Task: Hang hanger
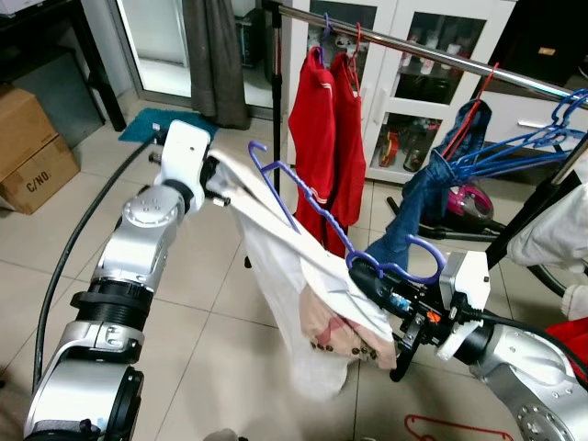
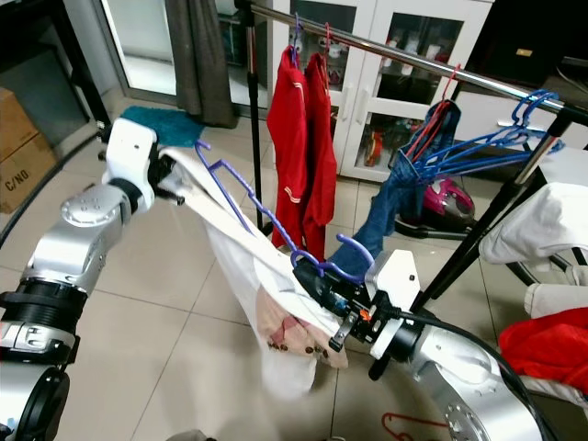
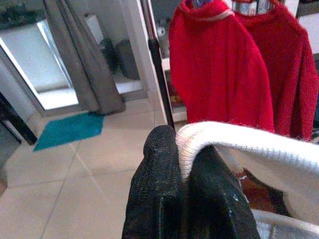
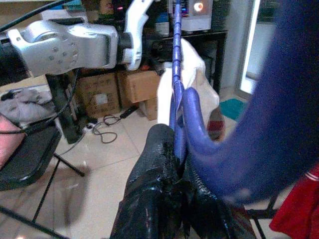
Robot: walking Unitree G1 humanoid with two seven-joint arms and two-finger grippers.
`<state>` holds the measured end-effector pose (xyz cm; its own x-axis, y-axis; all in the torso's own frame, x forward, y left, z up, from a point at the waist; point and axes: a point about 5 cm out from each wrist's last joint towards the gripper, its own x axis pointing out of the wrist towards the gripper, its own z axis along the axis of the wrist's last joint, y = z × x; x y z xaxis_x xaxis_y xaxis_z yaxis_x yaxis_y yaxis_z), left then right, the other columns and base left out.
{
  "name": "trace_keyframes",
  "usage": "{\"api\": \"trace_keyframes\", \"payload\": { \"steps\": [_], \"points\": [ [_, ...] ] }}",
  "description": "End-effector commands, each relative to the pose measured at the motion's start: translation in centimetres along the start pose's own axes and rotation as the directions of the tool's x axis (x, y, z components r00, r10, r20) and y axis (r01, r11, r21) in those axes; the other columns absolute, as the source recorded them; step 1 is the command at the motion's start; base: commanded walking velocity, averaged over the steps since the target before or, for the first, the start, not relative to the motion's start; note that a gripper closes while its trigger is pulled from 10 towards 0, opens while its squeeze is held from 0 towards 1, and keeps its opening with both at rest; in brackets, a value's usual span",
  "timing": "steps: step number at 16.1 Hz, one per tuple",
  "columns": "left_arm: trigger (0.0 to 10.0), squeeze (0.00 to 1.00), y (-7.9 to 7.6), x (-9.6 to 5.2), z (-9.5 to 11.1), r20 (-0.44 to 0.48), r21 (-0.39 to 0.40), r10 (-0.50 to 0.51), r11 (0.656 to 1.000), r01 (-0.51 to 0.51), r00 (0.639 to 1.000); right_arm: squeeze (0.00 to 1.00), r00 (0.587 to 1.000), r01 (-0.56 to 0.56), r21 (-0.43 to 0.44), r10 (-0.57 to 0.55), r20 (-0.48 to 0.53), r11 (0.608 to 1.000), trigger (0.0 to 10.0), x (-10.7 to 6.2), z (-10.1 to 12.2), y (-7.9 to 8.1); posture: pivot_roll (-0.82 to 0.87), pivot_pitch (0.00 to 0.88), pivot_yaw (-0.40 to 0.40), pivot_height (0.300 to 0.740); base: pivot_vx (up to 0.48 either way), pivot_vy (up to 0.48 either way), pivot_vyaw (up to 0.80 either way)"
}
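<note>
A cardboard box (image 1: 35,156) at the robot's far left reads "C/NO." on its side. The left gripper (image 3: 187,169) has its fingers (image 3: 154,194) pinched on the white shirt's (image 1: 294,276) edge, holding it up in front of the robot. The right gripper (image 4: 182,164) has its fingers pressed onto the purple hanger (image 1: 303,207), which runs tilted along the shirt's top edge, below the clothes rail (image 1: 432,53). Two red garments (image 1: 326,147), jeans (image 1: 427,197) and a bunch of blue hangers (image 1: 524,147) hang on the rail. A red hanger (image 1: 455,427) lies on the tiled floor (image 1: 211,303).
</note>
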<state>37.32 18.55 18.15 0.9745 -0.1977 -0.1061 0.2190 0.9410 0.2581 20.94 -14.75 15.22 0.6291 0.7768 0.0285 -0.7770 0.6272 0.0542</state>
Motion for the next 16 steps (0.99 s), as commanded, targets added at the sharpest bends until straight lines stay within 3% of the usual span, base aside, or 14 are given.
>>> {"api": "trace_keyframes", "payload": {
  "steps": [1,2,3,5,6,8,10,11,12,13,14,15,16],
  "points": [
    [0.0,0.00,1.9,-0.5,1.0,0.041,-0.042,0.080,0.996,-0.078,0.996,0.00,0.987,0.163,0.030,-0.163,0.006,0.986,10.0,-0.9,0.1,-2.1,0.01,0.028,0.011,0.740,0.000,0.000,0.00],
    [0.0,0.00,-0.1,-0.7,1.7,0.106,-0.084,-0.012,0.996,0.021,0.994,0.00,0.953,0.293,0.079,-0.298,0.050,0.953,10.0,-0.4,0.2,-3.3,0.01,0.021,0.009,0.740,0.000,0.000,0.00],
    [0.0,0.00,-0.8,-0.8,2.1,0.133,-0.104,-0.043,0.993,0.057,0.990,0.00,0.940,0.325,0.099,-0.333,0.071,0.940,10.0,-0.3,0.3,-3.6,0.01,0.021,0.009,0.740,0.000,0.000,0.00],
    [0.0,0.00,-5.2,-2.0,4.3,0.256,-0.158,-0.183,0.961,0.227,0.949,0.00,0.887,0.367,0.263,-0.421,0.190,0.892,10.0,1.3,1.0,-3.8,0.02,0.017,0.001,0.740,0.000,0.000,0.00],
    [0.0,0.00,-6.5,-2.5,4.9,0.273,-0.158,-0.214,0.952,0.263,0.938,0.00,0.881,0.349,0.299,-0.420,0.218,0.888,10.0,1.9,1.3,-3.6,0.03,0.018,-0.002,0.740,0.000,0.000,0.00],
    [0.0,0.00,-8.1,-3.0,5.3,0.277,-0.159,-0.236,0.945,0.287,0.931,0.00,0.888,0.317,0.310,-0.395,0.237,0.896,10.0,3.0,1.6,-3.2,0.03,0.018,-0.002,0.740,0.000,0.000,0.00],
    [0.0,0.00,-8.5,-3.3,5.2,0.275,-0.176,-0.238,0.940,0.292,0.932,0.00,0.881,0.323,0.315,-0.405,0.244,0.892,10.0,3.4,1.8,-3.3,0.04,0.021,-0.005,0.740,0.000,0.000,0.00],
    [0.0,0.00,-9.2,-4.2,4.7,0.245,-0.170,-0.262,0.936,0.307,0.933,0.00,0.837,0.353,0.377,-0.469,0.281,0.856,10.0,3.5,2.6,-4.1,0.04,0.019,-0.006,0.740,0.000,0.000,0.00],
    [0.0,0.00,-9.6,-4.5,4.8,0.245,-0.172,-0.277,0.931,0.323,0.929,0.00,0.834,0.385,0.344,-0.483,0.268,0.856,10.0,3.6,2.7,-4.4,0.04,0.019,-0.005,0.740,0.000,0.000,0.00],
    [0.0,0.00,-10.6,-5.3,5.6,0.292,-0.200,-0.322,0.900,0.387,0.900,0.00,0.880,0.421,0.086,-0.430,0.202,0.903,10.0,4.1,2.4,-4.3,0.04,0.015,-0.004,0.740,0.000,0.000,0.00],
    [0.0,0.00,-11.4,-6.0,6.9,0.373,-0.257,-0.342,0.855,0.450,0.863,0.00,0.835,0.417,0.281,-0.487,0.255,0.864,10.0,4.1,2.8,-4.7,0.04,0.014,-0.004,0.740,0.000,0.000,0.00],
    [0.0,0.00,-11.6,-6.6,7.7,0.433,-0.310,-0.346,0.810,0.498,0.832,0.00,0.772,0.391,0.474,-0.562,0.298,0.789,10.0,3.7,3.1,-5.3,0.04,0.012,-0.006,0.740,0.000,0.000,0.00],
    [0.0,0.00,-11.9,-7.3,8.1,0.474,-0.310,-0.399,0.759,0.573,0.785,0.00,0.742,0.359,0.551,-0.589,0.321,0.753,10.0,3.4,3.4,-5.7,0.04,0.010,-0.005,0.740,0.000,0.000,0.00]
  ]
}}
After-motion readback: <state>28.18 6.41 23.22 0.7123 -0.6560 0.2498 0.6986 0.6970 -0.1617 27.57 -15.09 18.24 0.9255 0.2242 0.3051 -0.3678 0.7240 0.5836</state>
